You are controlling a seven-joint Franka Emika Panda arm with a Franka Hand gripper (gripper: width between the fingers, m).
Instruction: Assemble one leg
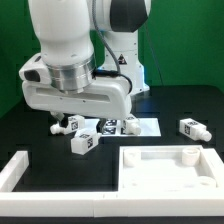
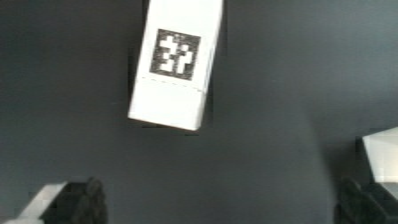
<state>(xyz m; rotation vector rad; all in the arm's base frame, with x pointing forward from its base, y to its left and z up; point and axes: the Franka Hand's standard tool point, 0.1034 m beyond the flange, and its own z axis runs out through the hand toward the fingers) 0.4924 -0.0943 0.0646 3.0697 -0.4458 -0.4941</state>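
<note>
The robot arm's two-finger gripper (image 2: pixel 228 206) is hanging over the black bench top (image 1: pixel 40 140) with its dark fingers (image 2: pixel 71 205) spread wide, and nothing is sitting between them. In the wrist view, a small stubby white plastic leg (image 2: pixel 175 68) with a black-and-white square marker tag on its upper face is lying flat on the bench, ahead of the fingertips and clear of them. In the exterior view, several more legs (image 1: pixel 83 142) are lying mid-bench below the arm; I cannot tell which one the wrist camera is showing. A lone leg (image 1: pixel 193 128) is resting toward the bench edge on the exterior view's right. The marker board (image 1: pixel 148 127) is lying flat mid-bench. A large white square panel with corner sockets (image 1: pixel 170 172) is occupying the near corner on the exterior view's right, and a white angled frame piece (image 1: pixel 15 170) is sitting at the opposite near corner.
</note>
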